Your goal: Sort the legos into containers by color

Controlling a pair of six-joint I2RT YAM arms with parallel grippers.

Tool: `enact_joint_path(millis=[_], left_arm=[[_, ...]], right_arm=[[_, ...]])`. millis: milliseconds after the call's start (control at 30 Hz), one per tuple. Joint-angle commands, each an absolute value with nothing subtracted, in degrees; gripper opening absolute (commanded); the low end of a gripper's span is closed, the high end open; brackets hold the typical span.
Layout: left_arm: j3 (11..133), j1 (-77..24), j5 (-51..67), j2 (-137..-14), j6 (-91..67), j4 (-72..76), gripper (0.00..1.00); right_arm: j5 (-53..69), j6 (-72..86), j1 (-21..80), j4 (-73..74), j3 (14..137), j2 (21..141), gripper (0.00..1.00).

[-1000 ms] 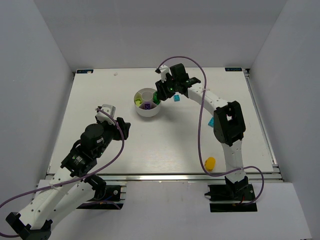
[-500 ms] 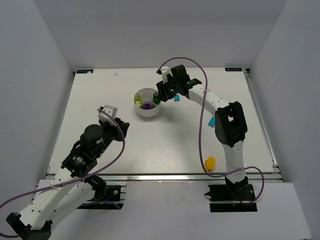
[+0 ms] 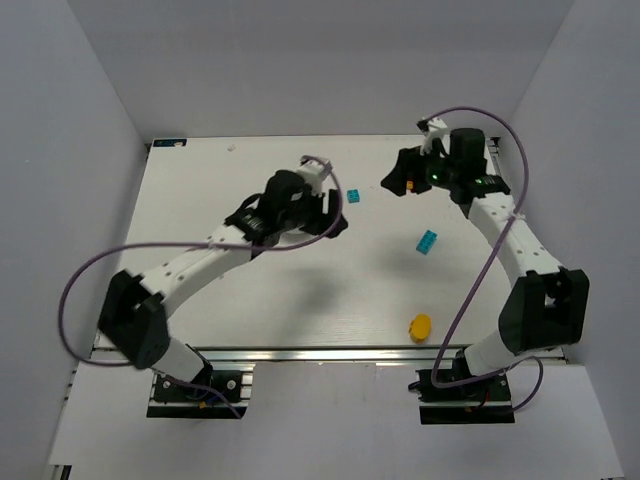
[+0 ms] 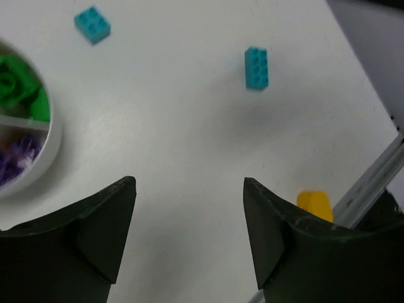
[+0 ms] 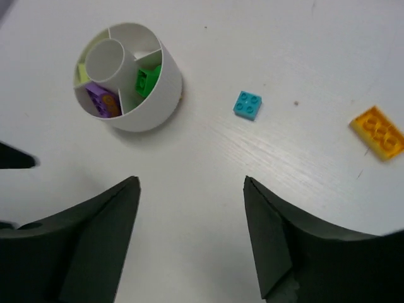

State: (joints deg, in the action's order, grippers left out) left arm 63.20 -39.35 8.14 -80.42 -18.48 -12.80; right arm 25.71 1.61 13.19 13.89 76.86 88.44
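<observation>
Jaws on both arms stand wide apart with nothing between them. The left arm (image 3: pixel 200 260) reaches out over the middle of the worktop (image 4: pixel 177 126). Its dark fingers (image 4: pixel 101 233) hang just beside the round white dish (image 5: pixel 151 104), which that arm hides from the overhead camera. The right arm (image 3: pixel 505 225) holds its jaws high near the far edge, the dish off to one side of its fingers.

Inside the dish, a green brick (image 5: pixel 146 81) sits in one wedge. Purple bricks (image 5: pixel 98 98) fill the wedge next to it, with something orange among them. A lime piece (image 5: pixel 81 71) shows in a wedge on the other side of the central well (image 5: pixel 107 60).

Still out on the worktop:
- A square cyan brick (image 5: pixel 247 105) lies near the dish without touching it.
- A long cyan brick (image 4: pixel 256 67) lies well apart from both.
- A flat orange brick (image 5: pixel 377 132) lies beyond the square cyan one.
- A yellow-orange piece (image 3: pixel 420 326) rests close to the near edge.

Those last two are not the same piece.
</observation>
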Motion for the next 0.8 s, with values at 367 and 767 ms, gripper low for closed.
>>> enact_joint_path(millis=[367,767], left_arm=[[127.95,-44.38,-23.96,-133.58,-29.44,-31.9,0.64],[129.02,-44.38,-36.04,-142.47,-26.46,-21.54,0.72]], right_arm=[[44.38,8.52,-8.87,8.97,60.91,71.2,0.09],[51.33,9.58,-12.39,7.91,59.59,69.96,0.14]])
